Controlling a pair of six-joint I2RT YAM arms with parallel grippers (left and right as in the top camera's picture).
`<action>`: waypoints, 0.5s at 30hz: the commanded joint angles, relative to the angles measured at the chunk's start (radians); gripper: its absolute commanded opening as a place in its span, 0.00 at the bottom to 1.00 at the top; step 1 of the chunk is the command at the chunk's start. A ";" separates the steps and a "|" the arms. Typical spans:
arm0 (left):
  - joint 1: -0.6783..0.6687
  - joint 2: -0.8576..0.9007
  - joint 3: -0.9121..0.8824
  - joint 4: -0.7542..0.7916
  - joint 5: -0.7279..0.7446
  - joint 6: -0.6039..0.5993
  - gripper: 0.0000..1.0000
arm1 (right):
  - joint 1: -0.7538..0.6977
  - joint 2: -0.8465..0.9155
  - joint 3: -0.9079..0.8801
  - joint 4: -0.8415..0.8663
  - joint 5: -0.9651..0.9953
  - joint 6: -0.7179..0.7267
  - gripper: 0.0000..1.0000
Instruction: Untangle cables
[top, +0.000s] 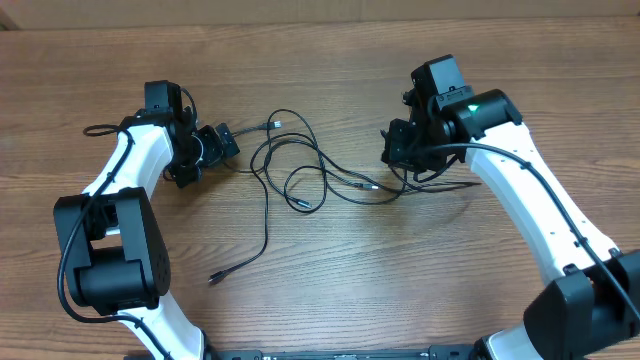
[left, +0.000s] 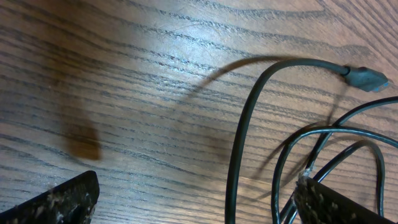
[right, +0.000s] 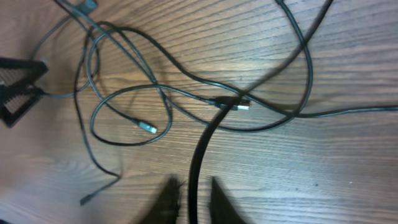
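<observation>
Several thin black cables (top: 300, 170) lie tangled on the wooden table between the two arms. My left gripper (top: 212, 160) is at the tangle's left edge. In the left wrist view it (left: 199, 205) stands wide open, and cable loops (left: 239, 155) run between its fingers close to the right finger (left: 329, 202). A plug end (left: 367, 78) lies beyond. My right gripper (top: 392, 150) is at the tangle's right side. In the right wrist view it (right: 194, 202) is blurred and narrowly open, with one cable (right: 202, 143) running up between the fingers and a small gap on each side. A silvery-tipped plug (right: 239, 104) lies ahead.
One loose cable end (top: 213, 278) trails toward the front of the table, and another plug (top: 272, 124) lies at the back of the tangle. The left gripper (right: 15, 87) shows at the left edge of the right wrist view. The arms' own thicker wires run along both arms.
</observation>
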 joint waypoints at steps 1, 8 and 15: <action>-0.008 0.008 -0.005 0.000 0.013 0.027 0.99 | 0.020 0.034 0.008 0.011 0.010 -0.007 0.34; -0.008 0.008 -0.005 0.004 0.013 0.027 1.00 | 0.096 0.117 0.008 0.198 0.011 -0.007 0.33; -0.008 0.008 -0.005 0.008 0.013 0.027 1.00 | 0.198 0.167 0.008 0.453 0.012 -0.007 0.04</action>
